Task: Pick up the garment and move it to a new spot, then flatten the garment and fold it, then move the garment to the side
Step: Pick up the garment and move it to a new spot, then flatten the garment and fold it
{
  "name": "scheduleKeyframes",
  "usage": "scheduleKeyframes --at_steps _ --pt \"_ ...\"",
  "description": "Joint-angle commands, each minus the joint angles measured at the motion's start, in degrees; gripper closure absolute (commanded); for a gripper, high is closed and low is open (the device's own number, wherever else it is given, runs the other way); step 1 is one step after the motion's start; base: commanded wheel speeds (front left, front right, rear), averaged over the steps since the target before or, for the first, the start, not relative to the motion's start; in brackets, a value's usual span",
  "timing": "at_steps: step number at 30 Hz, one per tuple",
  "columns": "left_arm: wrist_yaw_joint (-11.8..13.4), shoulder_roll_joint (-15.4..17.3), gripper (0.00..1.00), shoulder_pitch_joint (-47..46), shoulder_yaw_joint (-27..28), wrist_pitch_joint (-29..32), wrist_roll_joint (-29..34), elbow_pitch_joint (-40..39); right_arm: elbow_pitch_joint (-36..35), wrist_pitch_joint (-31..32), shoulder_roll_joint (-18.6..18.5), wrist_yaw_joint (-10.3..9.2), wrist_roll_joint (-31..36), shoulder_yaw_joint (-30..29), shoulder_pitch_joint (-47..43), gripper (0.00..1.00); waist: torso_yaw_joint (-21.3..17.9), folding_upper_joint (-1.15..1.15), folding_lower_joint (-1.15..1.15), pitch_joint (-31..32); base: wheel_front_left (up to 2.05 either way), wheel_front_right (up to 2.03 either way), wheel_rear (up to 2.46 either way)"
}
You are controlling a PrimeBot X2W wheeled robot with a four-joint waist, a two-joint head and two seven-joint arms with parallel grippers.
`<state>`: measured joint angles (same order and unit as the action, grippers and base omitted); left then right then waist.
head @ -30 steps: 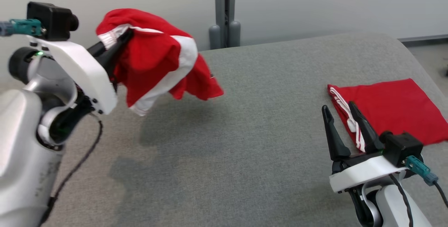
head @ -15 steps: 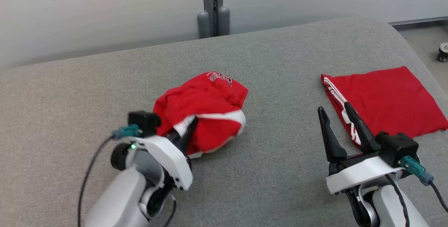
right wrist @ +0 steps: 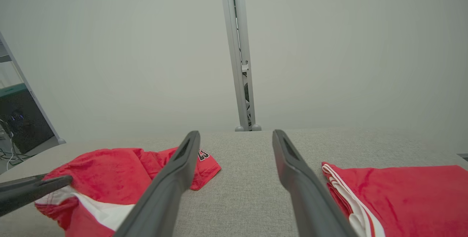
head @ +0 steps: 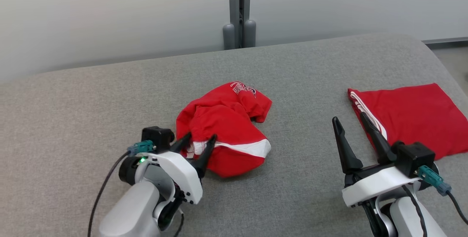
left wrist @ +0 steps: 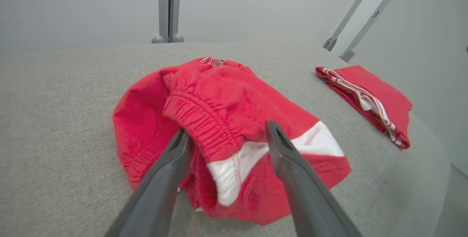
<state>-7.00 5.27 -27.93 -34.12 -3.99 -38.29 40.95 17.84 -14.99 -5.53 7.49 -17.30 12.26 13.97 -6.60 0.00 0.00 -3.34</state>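
Garment [head: 226, 120] lies crumpled, well left of the folded cloth [head: 409, 116].
Left gripper [head: 202, 136] has its jaws apart astride the waistband [left wrist: 204, 127]; right gripper [head: 348, 118] gapes empty just beside the folded cloth. Backing out could snag the waistband and drag the heap.

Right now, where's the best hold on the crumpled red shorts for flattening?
Best bet: grip the gathered elastic waistband of the crumpled shorts: it stands up as a thick ridge on the robot-facing edge. Come in low from the near side with the left end effector, whose open fingers bracket it.
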Motion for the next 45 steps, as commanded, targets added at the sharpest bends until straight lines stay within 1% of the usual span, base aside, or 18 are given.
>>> scheduleKeyframes --at_steps 1,2,6,9,10,11,13,18,21,24,25,28,31,36,41,45 --pt "-0.2 0.8 0.0 -1.2 0.3 -0.9 0.3 -0.3 0.1 -0.3 -0.5 0.01 -0.2 -0.1 -0.5 0.0 0.6 0.0 0.0 0.6 0.0 0.0 0.0" --pt "-0.2 1.1 0.0 -1.4 0.5 -1.7 0.4 -0.7 0.0 -0.3 -0.7 0.01 -0.2 -0.1 -0.5 0.0 0.9 0.0 0.0 0.8 0.0 0.0 0.0" --pt "1.2 3.3 0.0 -1.8 2.1 -4.3 0.7 -3.7 -0.4 -0.3 -1.2 0.01 -0.2 -0.7 -0.8 0.0 1.9 0.0 0.0 1.6 0.0 0.0 0.0" --pt "3.1 5.8 0.0 -0.8 3.5 -6.1 1.3 -7.3 -0.9 -0.3 -1.5 0.01 -0.1 -1.4 -1.2 0.0 2.5 0.0 0.0 2.2 0.0 0.0 0.0" --pt "4.0 6.8 0.0 -0.2 4.0 -6.7 1.7 -8.7 -1.0 -0.3 -1.6 0.01 0.0 -1.6 -1.3 0.0 2.7 0.0 0.0 2.4 0.0 0.0 0.0" --pt "5.9 8.7 0.0 1.6 5.5 -7.6 1.7 -11.7 -1.4 -0.3 -1.6 0.01 0.1 -2.1 -1.4 0.0 3.0 0.0 0.0 2.6 0.0 0.0 0.0" --pt "7.7 10.4 0.0 3.6 7.6 -8.3 0.9 -14.7 -1.8 -0.3 -1.4 0.01 0.2 -2.9 -1.7 0.0 3.3 0.0 0.0 2.8 0.0 0.0 0.0" --pt "13.5 14.2 0.0 10.6 11.9 -10.2 2.2 -23.0 -3.9 -0.3 -0.2 0.01 1.1 -6.0 -3.4 0.0 4.1 0.0 0.0 2.8 0.0 0.0 0.0" --pt "16.5 15.1 0.0 15.1 14.1 -10.8 3.5 -27.0 -4.7 -0.3 0.4 0.01 1.4 -6.6 -4.4 0.0 4.7 0.0 0.0 2.6 0.0 0.0 0.0" --pt "18.4 14.4 0.0 19.3 16.0 -11.1 4.6 -30.0 -4.9 -0.3 0.7 0.01 1.5 -7.0 -5.4 0.0 5.2 0.0 0.0 2.5 0.0 0.0 0.0" --pt "18.4 14.4 0.0 19.3 16.0 -11.1 4.6 -30.0 -4.9 -0.3 0.7 0.01 1.5 -7.0 -5.4 0.0 5.2 0.0 0.0 2.5 0.0 0.0 0.0" --pt "19.0 13.2 0.0 22.5 17.8 -11.2 6.6 -33.4 -5.2 -0.3 0.8 0.01 1.7 -7.3 -6.0 0.0 5.6 0.0 0.0 2.4 0.0 0.0 0.0" --pt "18.2 11.6 0.0 25.7 18.6 -11.1 8.6 -35.6 -5.2 -0.3 0.8 0.01 1.9 -7.3 -5.9 0.0 5.7 0.0 0.0 2.3 0.0 0.0 0.0" --pt "16.5 9.3 0.0 27.7 20.1 -11.1 10.5 -36.0 -5.0 -0.3 0.9 0.01 1.8 -7.2 -5.8 0.0 6.1 0.0 0.0 2.5 0.0 0.0 0.0" --pt "15.4 7.9 0.0 27.9 21.1 -11.1 11.7 -35.5 -4.7 -0.3 1.0 0.01 1.7 -6.8 -5.9 0.0 6.0 0.0 0.0 2.9 0.0 0.0 0.0" --pt "14.6 7.4 0.0 28.2 21.6 -11.1 12.4 -35.1 -4.6 -0.3 0.9 0.01 1.6 -6.6 -5.8 0.0 5.8 0.0 0.0 2.7 0.0 0.0 0.0"
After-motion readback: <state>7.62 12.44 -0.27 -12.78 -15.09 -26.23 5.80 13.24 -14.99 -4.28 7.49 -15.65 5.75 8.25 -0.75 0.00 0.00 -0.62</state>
